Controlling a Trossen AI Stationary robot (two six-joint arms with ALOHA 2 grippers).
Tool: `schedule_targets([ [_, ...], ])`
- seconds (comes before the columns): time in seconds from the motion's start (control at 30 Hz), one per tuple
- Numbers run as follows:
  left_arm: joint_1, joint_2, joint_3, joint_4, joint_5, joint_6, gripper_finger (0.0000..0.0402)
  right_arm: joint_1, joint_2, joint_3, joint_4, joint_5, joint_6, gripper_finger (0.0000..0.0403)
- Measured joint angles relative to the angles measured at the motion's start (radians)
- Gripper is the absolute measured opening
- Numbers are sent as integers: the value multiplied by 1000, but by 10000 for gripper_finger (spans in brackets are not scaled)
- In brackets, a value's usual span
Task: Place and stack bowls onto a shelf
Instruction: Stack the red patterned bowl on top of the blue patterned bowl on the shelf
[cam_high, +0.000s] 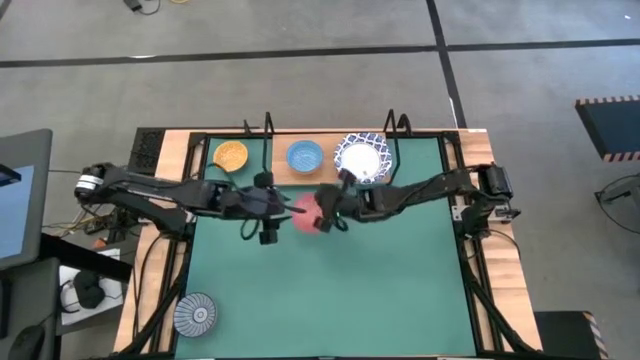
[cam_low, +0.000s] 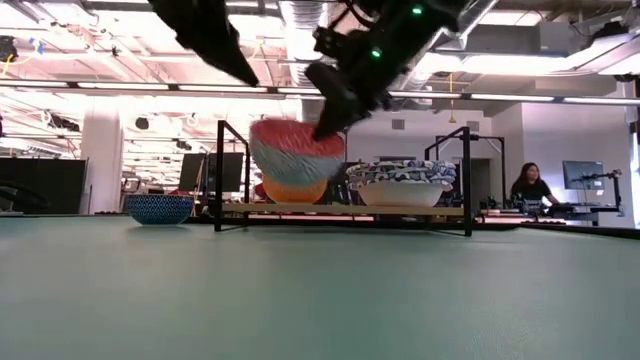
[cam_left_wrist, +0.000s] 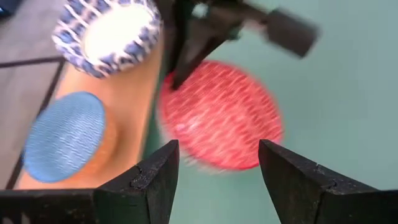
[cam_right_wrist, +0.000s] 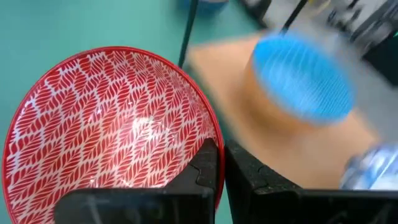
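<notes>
1. Above the mat, just in front of the shelf (cam_high: 300, 180), the red bowl (cam_high: 305, 213) hangs by its rim, clear of the table in the low view.
2. Right gripper (cam_high: 328, 218): fingers clamped on that rim, one inside, one outside.
3. Light blue bowl (cam_high: 305, 156): on the shelf's left half, nearest stacking target; orange-yellow bowl (cam_high: 231, 154) to its left, lattice-rimmed stack (cam_high: 360, 158) to its right.
4. Advice: carry the red bowl level over the chosen bowl, centre it, lower until nested, then release.
5. Left gripper (cam_high: 268, 232): jaws half open and empty, just left of the bowl; it should keep clear.
</notes>
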Motion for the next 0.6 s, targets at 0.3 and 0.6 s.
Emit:
schedule_targets([
  [0.3,-44,-226,-153,2,-133,-67,206,-136,0,81,237,-5,-275,35],
  [0.6,-42,-343,-302,3,-223,-149,206,-357,0,88,280,-141,-315,35],
])
